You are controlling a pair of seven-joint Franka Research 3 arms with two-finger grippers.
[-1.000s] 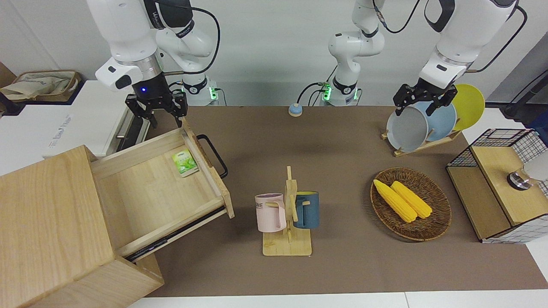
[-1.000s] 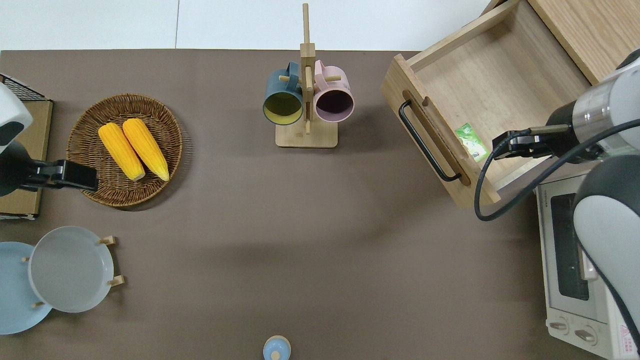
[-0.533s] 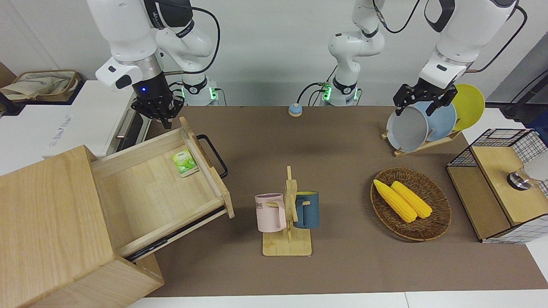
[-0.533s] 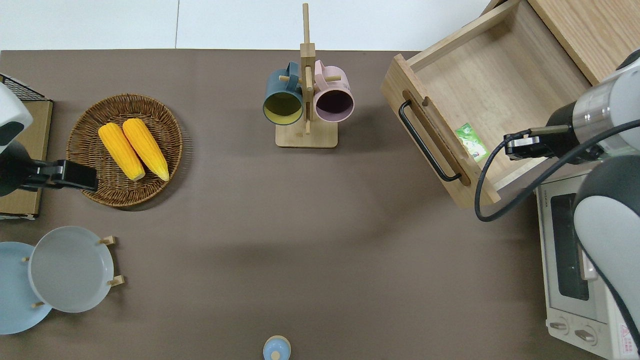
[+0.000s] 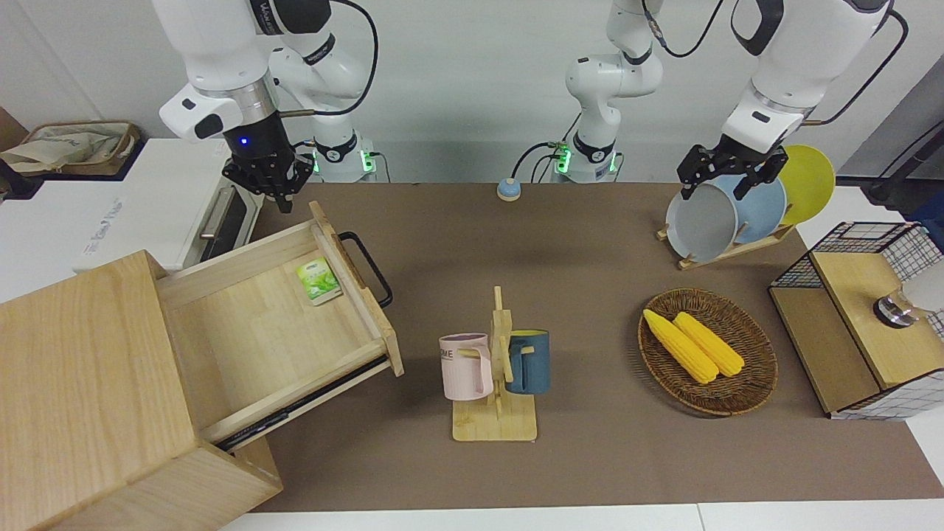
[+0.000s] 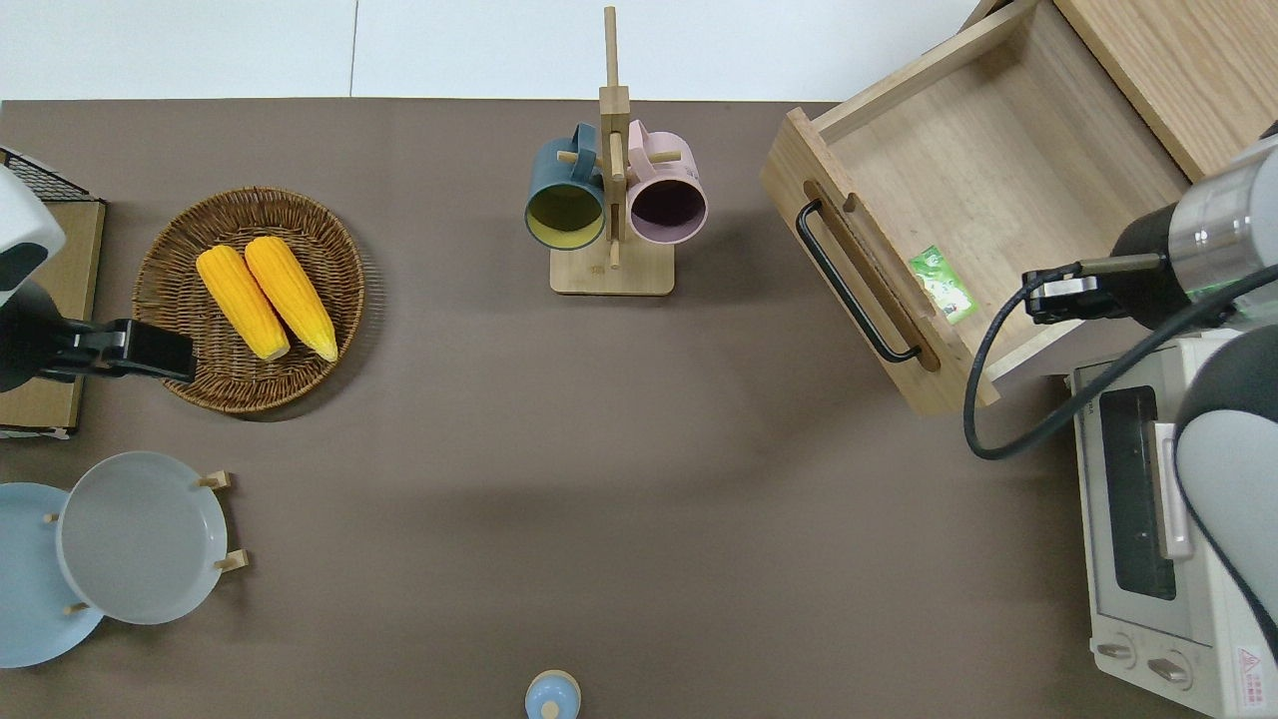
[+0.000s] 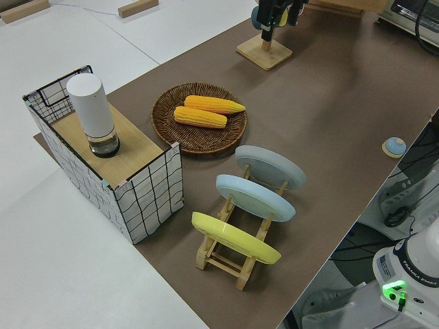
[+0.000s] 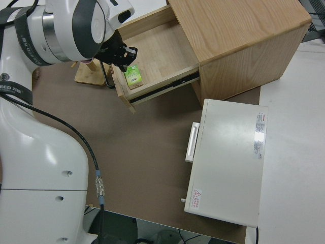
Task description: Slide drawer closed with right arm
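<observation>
We see the drawer pulled far out of the big wooden cabinet at the right arm's end of the worktop. Its front panel with the black loop handle points toward the middle of the worktop. A small green packet lies inside the drawer, near the front panel.

The right claw hangs up in the air with its fingers pressed together and nothing between them. From above, it is over the drawer's corner closest to the robots, near the green packet, and it does not touch the wood. A white toaster oven sits next to the drawer, nearer to the robots.

The left arm is parked, and the left claw stands wide open.

A wooden mug stand with a pink mug and a blue mug stands in the middle of the worktop. A woven basket with two corn cobs lies toward the left arm's end.
</observation>
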